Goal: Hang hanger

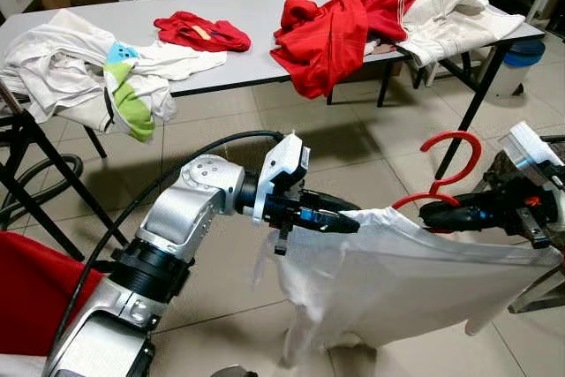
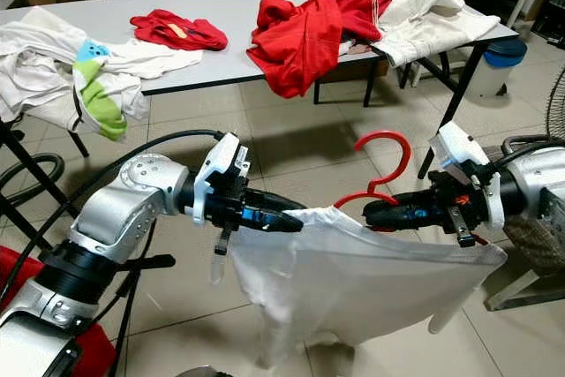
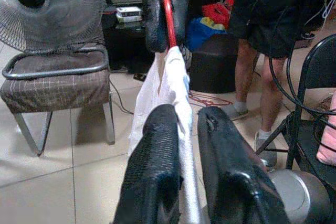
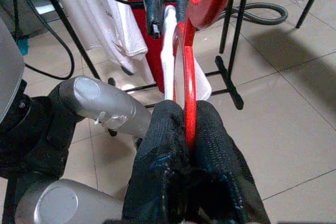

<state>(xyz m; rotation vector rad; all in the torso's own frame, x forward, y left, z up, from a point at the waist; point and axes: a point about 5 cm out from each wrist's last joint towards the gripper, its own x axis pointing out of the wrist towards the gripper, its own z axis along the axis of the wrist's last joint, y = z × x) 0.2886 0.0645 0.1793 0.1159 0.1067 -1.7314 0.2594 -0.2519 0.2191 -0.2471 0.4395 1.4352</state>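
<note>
A red hanger (image 1: 453,158) with a white garment (image 1: 397,275) draped over it hangs in the air between my two grippers, above the tiled floor. My left gripper (image 1: 351,222) is open around the garment's shoulder at the hanger's left end; in the left wrist view the white cloth (image 3: 173,82) runs between the fingers (image 3: 157,145). My right gripper (image 1: 430,214) is shut on the hanger's right side, and the red hanger (image 4: 187,72) sits pinched between its pads (image 4: 163,135). The hook points up and away from me.
A grey table (image 1: 256,15) ahead carries red clothes (image 1: 335,28) and white clothes (image 1: 71,68). A black rack (image 1: 31,165) stands at my left and a blue bin (image 1: 521,55) at the far right. A fan (image 3: 47,9), a chair (image 3: 58,82) and a person's legs (image 3: 257,61) are nearby.
</note>
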